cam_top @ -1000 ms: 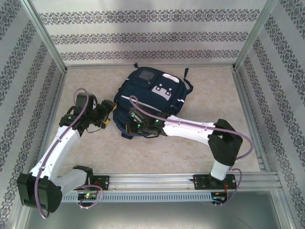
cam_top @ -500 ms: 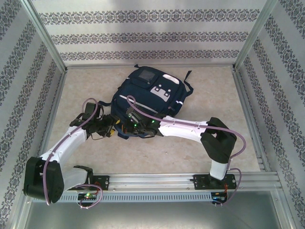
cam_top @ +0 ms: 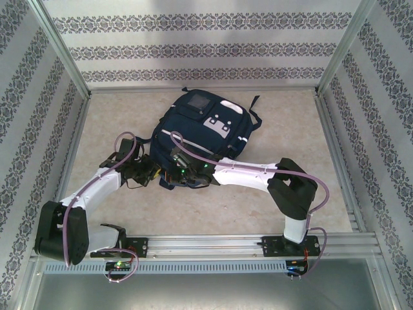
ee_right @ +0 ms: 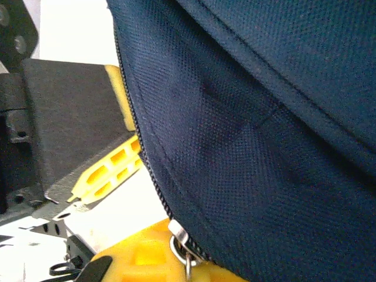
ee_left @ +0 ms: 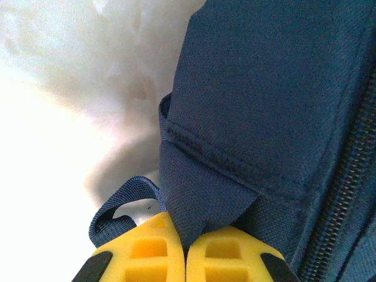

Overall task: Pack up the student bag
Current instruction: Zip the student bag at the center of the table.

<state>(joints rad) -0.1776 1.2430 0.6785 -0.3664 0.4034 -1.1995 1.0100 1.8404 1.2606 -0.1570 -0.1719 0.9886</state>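
The student bag (cam_top: pixel 203 129), navy with grey-white patches, lies in the middle of the floor. My left gripper (cam_top: pixel 157 173) is at its near-left corner. In the left wrist view the yellow fingers (ee_left: pixel 147 252) are shut on a navy fabric tab (ee_left: pixel 200 200) of the bag (ee_left: pixel 264 88), with a strap loop (ee_left: pixel 117 208) beside them. My right gripper (cam_top: pixel 173 173) sits just right of the left one, shut. In the right wrist view its yellow fingers (ee_right: pixel 138 255) close on the metal zipper pull (ee_right: pixel 179 231) at the bag's edge (ee_right: pixel 264 147).
The left gripper's yellow fingers (ee_right: pixel 111 167) stand a short way from the zipper line in the right wrist view. Patterned walls and metal posts (cam_top: pixel 61 48) enclose the beige floor (cam_top: pixel 290 123). A metal rail (cam_top: pixel 213 245) runs along the near edge.
My left arm came down to the bag's near-left corner and its jaws shut on the fabric tab. The right arm shifted slightly left, staying shut at the zipper.
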